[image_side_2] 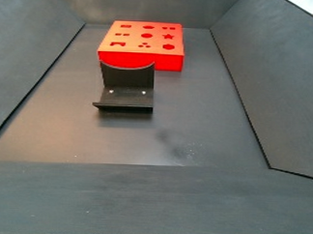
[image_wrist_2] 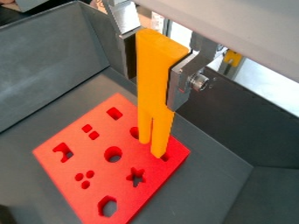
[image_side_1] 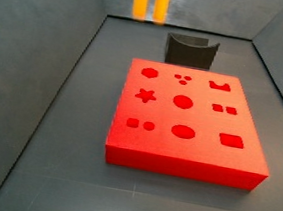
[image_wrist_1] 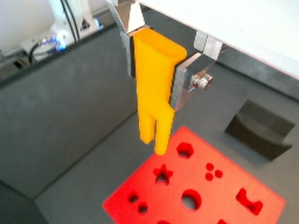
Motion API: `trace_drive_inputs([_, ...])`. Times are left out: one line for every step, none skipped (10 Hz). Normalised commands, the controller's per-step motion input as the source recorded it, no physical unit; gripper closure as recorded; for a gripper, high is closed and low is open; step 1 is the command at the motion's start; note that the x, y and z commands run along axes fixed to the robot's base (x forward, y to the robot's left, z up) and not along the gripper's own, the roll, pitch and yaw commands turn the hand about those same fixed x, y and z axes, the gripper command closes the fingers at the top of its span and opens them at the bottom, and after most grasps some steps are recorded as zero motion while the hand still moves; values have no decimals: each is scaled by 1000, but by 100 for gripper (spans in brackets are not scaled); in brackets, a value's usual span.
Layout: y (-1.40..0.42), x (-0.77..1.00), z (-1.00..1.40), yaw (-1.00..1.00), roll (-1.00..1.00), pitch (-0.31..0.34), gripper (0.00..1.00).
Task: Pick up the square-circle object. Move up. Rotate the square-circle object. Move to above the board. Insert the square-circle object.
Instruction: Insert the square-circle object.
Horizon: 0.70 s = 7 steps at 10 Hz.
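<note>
wrist views down over board, fingers

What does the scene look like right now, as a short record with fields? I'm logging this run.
gripper: raised above the floor, shut on the square-circle object
square-circle object: orange-yellow, hanging upright, lower end clear of the board
board: red, flat on the floor, all holes empty
fixture: dark bracket beside the board, holding nothing
insertion: not yet done

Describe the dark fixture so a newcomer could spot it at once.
Find the board, the big red block with shape holes on the grey floor. Just off one short edge stands the fixture, a small dark L-shaped bracket. Unlike the orange-yellow square-circle object in the gripper, it rests on the floor.
</note>
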Motion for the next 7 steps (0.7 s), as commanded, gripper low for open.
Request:
trace_drive_inputs([-389, 126, -866, 169, 93, -147, 100])
trace_drive_inputs([-366, 129, -809, 171, 124, -130, 100])
trace_drive_inputs([-317, 63, -791, 160, 103, -184, 100])
trace_drive_inputs([-326, 34, -731, 131, 114, -186, 100])
trace_drive_inputs([-340, 71, -709, 100, 131, -164, 100])
trace_drive_inputs([-314, 74, -654, 114, 156, -150, 100])
trace_drive_inputs([-306, 83, -563, 123, 191, -106, 100])
